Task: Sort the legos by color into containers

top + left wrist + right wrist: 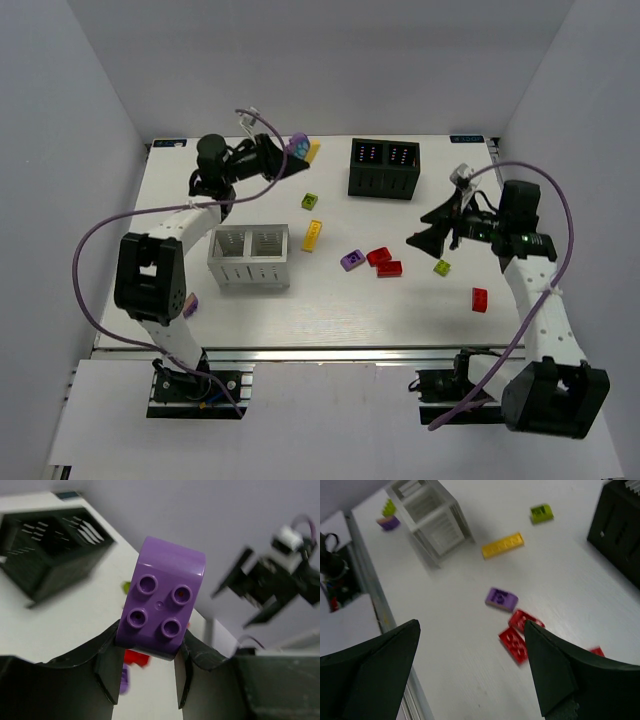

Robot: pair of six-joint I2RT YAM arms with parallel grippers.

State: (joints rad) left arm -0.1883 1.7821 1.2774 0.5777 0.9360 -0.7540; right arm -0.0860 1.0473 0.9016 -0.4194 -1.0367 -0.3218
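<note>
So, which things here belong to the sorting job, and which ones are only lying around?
Part of the job: purple brick in the left gripper; second purple brick; red bricks; yellow bricks; green bricks; white box; black box.
Not part of it: cables; metal rail.

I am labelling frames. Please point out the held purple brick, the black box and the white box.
purple brick (162, 605): left wrist view, studded face.
black box (382, 185): top view, near wall.
white box (250, 275): top view, near wall.

Right edge cuts black box (620, 530); red brick (136, 658) half-hidden behind purple brick (162, 605).
</note>
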